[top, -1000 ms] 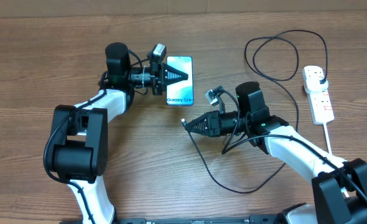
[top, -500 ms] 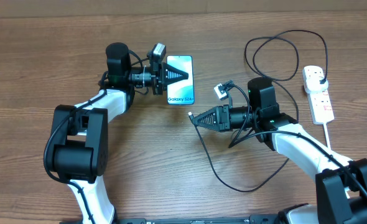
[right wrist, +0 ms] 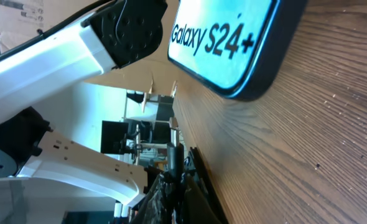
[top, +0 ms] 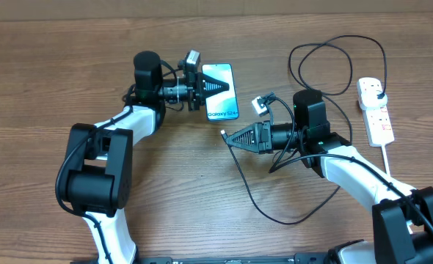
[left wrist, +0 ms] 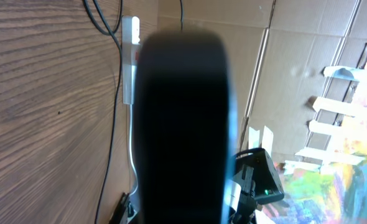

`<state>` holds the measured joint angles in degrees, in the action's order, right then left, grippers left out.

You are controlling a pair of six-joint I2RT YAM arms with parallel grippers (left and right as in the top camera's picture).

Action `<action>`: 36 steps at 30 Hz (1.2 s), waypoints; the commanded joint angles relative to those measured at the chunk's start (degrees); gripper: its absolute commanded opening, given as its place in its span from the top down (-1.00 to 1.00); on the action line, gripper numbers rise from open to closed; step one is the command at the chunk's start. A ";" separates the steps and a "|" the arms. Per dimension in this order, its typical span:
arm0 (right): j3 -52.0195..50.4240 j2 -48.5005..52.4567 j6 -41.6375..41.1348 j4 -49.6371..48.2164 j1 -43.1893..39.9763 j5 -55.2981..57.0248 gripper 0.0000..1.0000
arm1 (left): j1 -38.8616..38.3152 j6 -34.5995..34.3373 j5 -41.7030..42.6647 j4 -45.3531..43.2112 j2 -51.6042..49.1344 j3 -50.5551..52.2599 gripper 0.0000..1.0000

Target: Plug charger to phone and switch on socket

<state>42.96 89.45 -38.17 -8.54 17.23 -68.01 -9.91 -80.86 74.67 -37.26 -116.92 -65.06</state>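
The phone point(top: 226, 103), with its cyan "Galaxy S24+" screen, is gripped at one long side by my left gripper point(top: 214, 86), which is shut on it. The phone lies slightly turned, one short end facing my right gripper point(top: 230, 137). That gripper is shut on the charger's connector tip point(top: 224, 133), a short way below the phone. The black charger cable point(top: 257, 202) loops back across the table to its plug in the socket point(top: 378, 117), a white strip at the far right. In the right wrist view, the tip point(right wrist: 173, 158) points toward the phone point(right wrist: 227, 37). The phone point(left wrist: 183, 124) fills the middle of the left wrist view.
The charger cable makes a large loop point(top: 326, 55) at the back right. The socket's thick white cord point(top: 387, 165) runs toward the front edge. The socket point(left wrist: 129, 59) also shows in the left wrist view. A cardboard wall borders the far table edge.
My left gripper has shifted the phone a little to the right and turned it slightly. My right gripper moved right and up a second ago and has since held still.
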 commanded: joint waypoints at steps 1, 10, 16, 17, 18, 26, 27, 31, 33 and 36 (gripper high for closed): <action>-0.24 -0.94 -1.31 -0.48 -0.17 1.09 0.92 | 0.09 -0.57 -0.83 -0.20 -0.13 -0.90 0.91; -0.24 -0.94 -2.05 -0.07 -0.17 -2.67 0.92 | 1.77 0.33 -0.96 -1.14 -0.13 6.67 0.91; -0.26 -0.94 1.11 5.38 -0.15 -4.85 0.92 | 4.26 -4.13 0.09 -11.04 -0.11 12.02 0.91; -0.26 -0.94 2.54 7.65 -0.17 -4.57 0.92 | 4.61 -5.11 0.26 -13.44 -0.11 12.90 0.91; -0.26 -0.94 3.78 10.01 -0.17 -4.07 0.92 | 4.83 -5.88 0.31 -15.34 -0.11 13.60 0.91; -0.26 -0.94 3.69 12.44 -0.04 -1.09 0.92 | 4.35 -7.28 -0.07 -25.18 -0.11 15.19 0.91; -0.26 -0.94 3.69 12.11 -0.04 -1.09 0.92 | 4.09 -7.28 -0.17 -25.16 -0.11 15.19 0.91; -0.26 -0.83 3.72 10.29 0.11 -1.05 0.92 | 2.45 -8.00 -1.90 -25.18 -0.11 15.19 0.91; -0.26 -0.81 3.74 9.75 0.31 -0.44 0.92 | 1.70 -8.11 -2.93 -25.18 -0.11 15.19 0.91; -0.26 -0.76 3.72 9.64 0.50 0.63 0.93 | 0.87 -8.15 -3.80 -25.18 -0.11 15.19 0.91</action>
<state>42.74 89.45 -34.87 1.54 17.34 -68.45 -8.16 -88.40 72.27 -61.78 -117.30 -50.04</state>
